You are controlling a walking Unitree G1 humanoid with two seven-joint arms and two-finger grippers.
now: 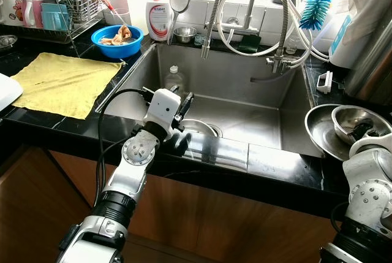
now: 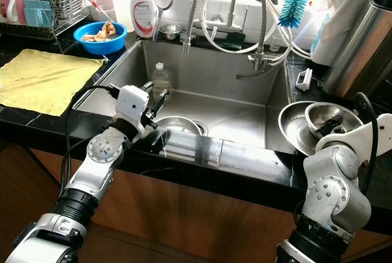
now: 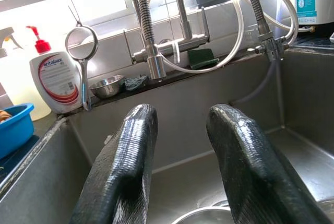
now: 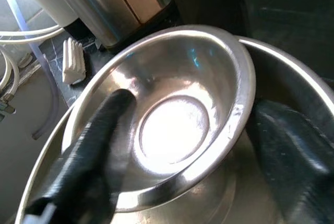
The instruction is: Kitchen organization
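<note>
My left gripper (image 1: 181,94) hangs open over the front of the steel sink (image 1: 245,116), just above a steel bowl (image 1: 199,127) that lies by the drain; nothing is between its fingers (image 3: 133,145). On the right counter a small steel bowl (image 1: 355,119) rests tilted inside a larger steel bowl (image 1: 318,131). My right gripper (image 4: 193,104) is open and straddles the small bowl's rim (image 4: 237,114). One finger lies inside the bowl, the other outside it, over the larger bowl (image 4: 292,88).
A clear plastic bottle (image 1: 174,78) stands in the sink's back left. A yellow cloth (image 1: 64,82), blue bowl (image 1: 116,40), soap dispenser (image 1: 157,21) and dish rack (image 1: 67,2) are on the left counter. Faucet hoses (image 1: 257,11) loop over the sink. A steel appliance (image 1: 373,60) stands far right.
</note>
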